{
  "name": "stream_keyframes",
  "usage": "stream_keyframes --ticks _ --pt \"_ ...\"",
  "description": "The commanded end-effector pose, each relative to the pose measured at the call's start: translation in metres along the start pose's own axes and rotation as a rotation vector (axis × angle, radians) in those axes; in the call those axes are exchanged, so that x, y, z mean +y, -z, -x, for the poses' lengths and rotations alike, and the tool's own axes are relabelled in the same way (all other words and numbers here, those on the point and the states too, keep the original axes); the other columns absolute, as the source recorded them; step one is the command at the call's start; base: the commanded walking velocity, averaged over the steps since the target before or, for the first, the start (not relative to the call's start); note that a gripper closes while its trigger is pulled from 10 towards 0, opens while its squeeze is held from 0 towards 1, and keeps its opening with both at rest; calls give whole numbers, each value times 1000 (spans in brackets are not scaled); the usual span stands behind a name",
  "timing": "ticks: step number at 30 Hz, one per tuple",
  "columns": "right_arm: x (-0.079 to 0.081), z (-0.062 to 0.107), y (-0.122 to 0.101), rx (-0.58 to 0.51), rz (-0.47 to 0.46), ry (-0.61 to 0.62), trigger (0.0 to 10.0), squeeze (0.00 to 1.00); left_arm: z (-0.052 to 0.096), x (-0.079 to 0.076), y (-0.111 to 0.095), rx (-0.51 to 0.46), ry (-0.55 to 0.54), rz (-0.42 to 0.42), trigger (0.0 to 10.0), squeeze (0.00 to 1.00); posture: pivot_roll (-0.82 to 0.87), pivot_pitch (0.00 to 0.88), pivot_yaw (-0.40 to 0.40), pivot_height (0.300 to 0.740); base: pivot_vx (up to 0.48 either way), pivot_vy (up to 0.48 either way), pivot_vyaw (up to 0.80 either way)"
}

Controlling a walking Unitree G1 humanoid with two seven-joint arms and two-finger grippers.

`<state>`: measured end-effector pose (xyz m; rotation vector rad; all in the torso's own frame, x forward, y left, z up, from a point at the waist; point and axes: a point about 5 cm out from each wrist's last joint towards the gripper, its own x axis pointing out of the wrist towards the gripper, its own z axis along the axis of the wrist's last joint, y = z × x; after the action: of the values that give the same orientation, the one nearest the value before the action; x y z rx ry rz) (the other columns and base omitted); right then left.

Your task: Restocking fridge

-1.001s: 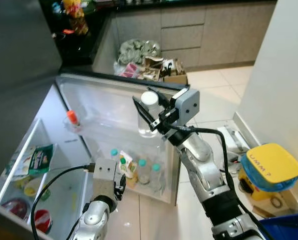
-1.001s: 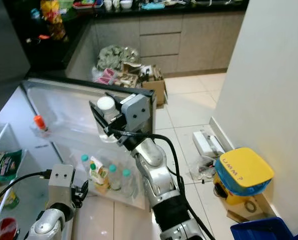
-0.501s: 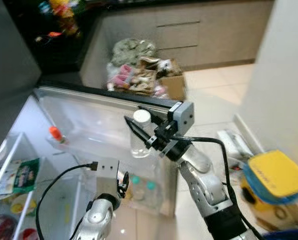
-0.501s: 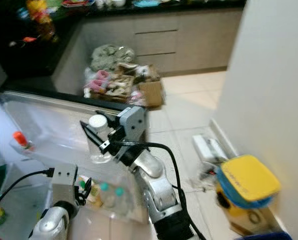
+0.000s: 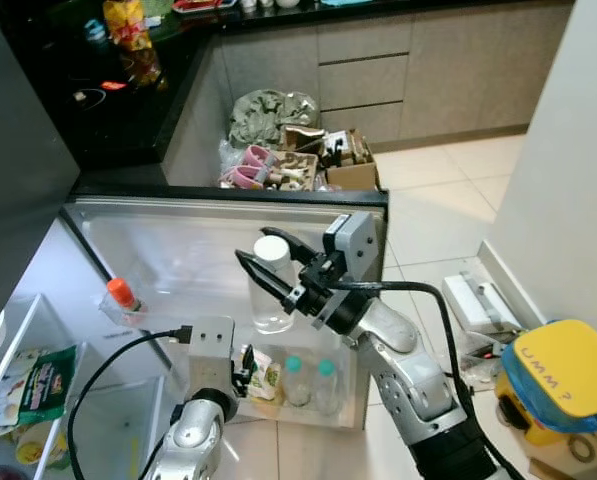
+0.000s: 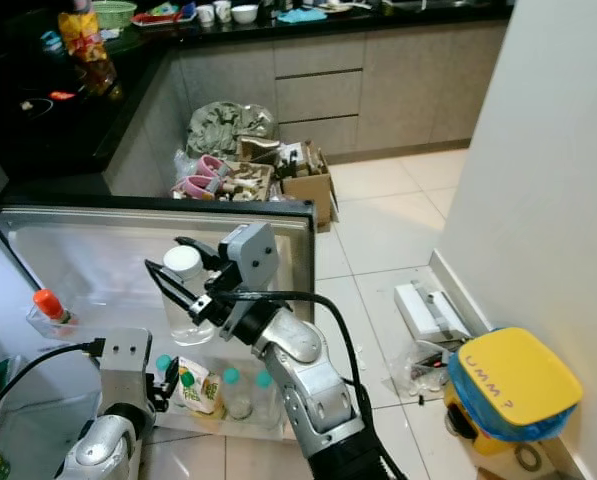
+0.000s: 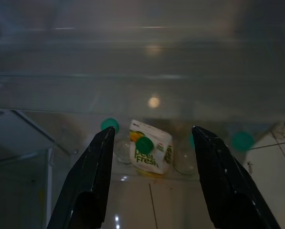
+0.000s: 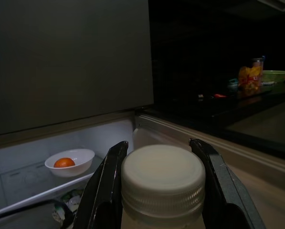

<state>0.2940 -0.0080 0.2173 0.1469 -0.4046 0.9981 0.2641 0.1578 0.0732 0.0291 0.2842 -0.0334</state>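
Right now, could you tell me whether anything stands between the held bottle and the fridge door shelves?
Nothing visible does. The right gripper holds the white-capped bottle in front of the open fridge door; the lower door shelf already holds a juice carton and green-capped bottles.

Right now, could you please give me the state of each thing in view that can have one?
Fridge door: swung wide open.
Clear bottle: capped, upright, held off the door shelf.
Right gripper: shut on the clear bottle below its white cap.
Left gripper: open, holding nothing.
Juice carton: capped, standing in the lower door shelf.
Orange-capped bottle: capped, standing in an upper door shelf.
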Motion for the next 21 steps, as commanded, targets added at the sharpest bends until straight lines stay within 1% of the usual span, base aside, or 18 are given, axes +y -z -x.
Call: stream_keyframes --ticks 1,3,4,5,7,8,9,12,13,14,15,18,21 --pt "6 -4 -9 -42 -1 -35 10000 0 2 3 8 28 -11 -7 10000 0 -40 76 86 740 0 0 0" --pt "5 -3 -7 -33 6 -32 10000 0 2 3 9 31 -11 -7 10000 0 -40 77 86 740 0 0 0" --pt "3 -2 -5 -21 21 -23 10000 0 2 3 9 32 -12 -6 10000 0 -38 77 86 740 0 0 0" --pt "-4 0 -1 -4 46 -1 10000 0 1 1 8 32 -11 -4 10000 0 -38 77 86 740 0 0 0" --pt "-7 1 0 1 51 7 10000 0 0 1 8 31 -11 -4 10000 0 -38 77 86 740 0 0 0" --pt "-12 1 2 6 63 29 10000 0 -1 -1 6 28 -10 0 10000 0 -28 78 94 740 0 0 0" --pt "-12 1 2 6 63 29 10000 0 -1 -1 6 28 -10 0 10000 0 -28 78 94 740 0 0 0" --pt "-30 0 3 25 128 95 10000 0 -7 -6 -2 7 4 7 10000 0 -19 78 105 740 0 0 0" --pt "-30 0 3 25 128 95 10000 0 -7 -6 -2 7 4 7 10000 0 -19 78 105 740 0 0 0" --pt "-40 -2 3 36 177 125 10000 0 -10 -7 -8 -5 14 4 10000 0 -10 79 112 740 0 0 0" --pt "-46 -3 3 41 199 137 10000 0 -12 -8 -11 -14 19 0 10000 0 -2 78 115 740 0 0 0" --pt "-51 -4 3 44 216 145 10000 0 -13 -8 -14 -22 23 -6 10000 0 1 78 116 740 0 0 0" --pt "-64 -4 6 69 240 166 10000 0 -16 -4 -20 -41 17 -12 10000 0 44 85 114 740 0 0 0"
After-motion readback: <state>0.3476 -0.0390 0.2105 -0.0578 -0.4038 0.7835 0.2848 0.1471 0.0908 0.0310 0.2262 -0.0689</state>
